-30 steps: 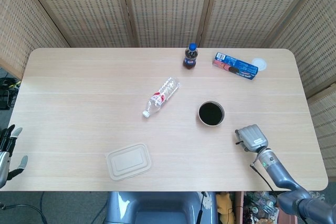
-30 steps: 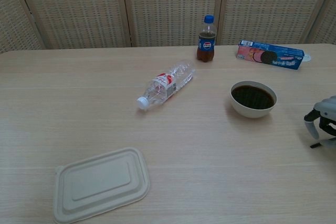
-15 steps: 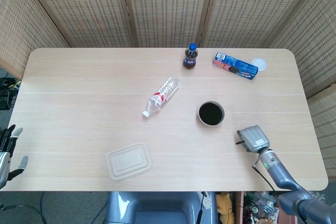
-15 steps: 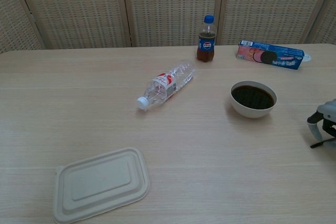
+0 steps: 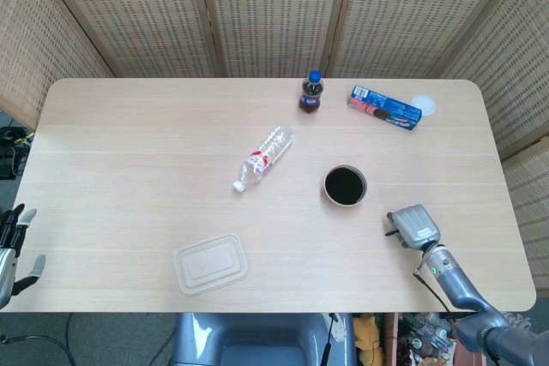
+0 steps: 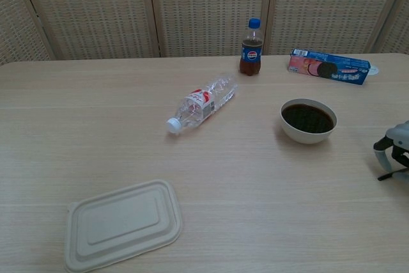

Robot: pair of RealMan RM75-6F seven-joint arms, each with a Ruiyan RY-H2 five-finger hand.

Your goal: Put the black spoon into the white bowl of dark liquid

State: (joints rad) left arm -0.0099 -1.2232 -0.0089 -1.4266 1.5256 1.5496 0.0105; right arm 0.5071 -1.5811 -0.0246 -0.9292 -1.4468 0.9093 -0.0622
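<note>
The white bowl of dark liquid (image 5: 345,186) (image 6: 308,120) stands right of the table's middle. My right hand (image 5: 413,226) (image 6: 395,149) hovers low over the table to the right of the bowl and nearer the front edge, fingers curled downward. A thin black piece of the black spoon (image 6: 385,176) (image 5: 389,231) pokes out beneath that hand, which grips it; most of the spoon is hidden. My left hand (image 5: 13,246) hangs off the table's front left corner with fingers apart and nothing in it.
A clear water bottle (image 5: 262,158) lies on its side mid-table. A cola bottle (image 5: 311,93) and a blue cookie packet (image 5: 384,107) stand at the back. A beige lidded container (image 5: 209,263) sits near the front edge. A white lid (image 5: 423,105) lies by the packet.
My right hand has barely moved, with the black piece still under it. The left hand has stayed put.
</note>
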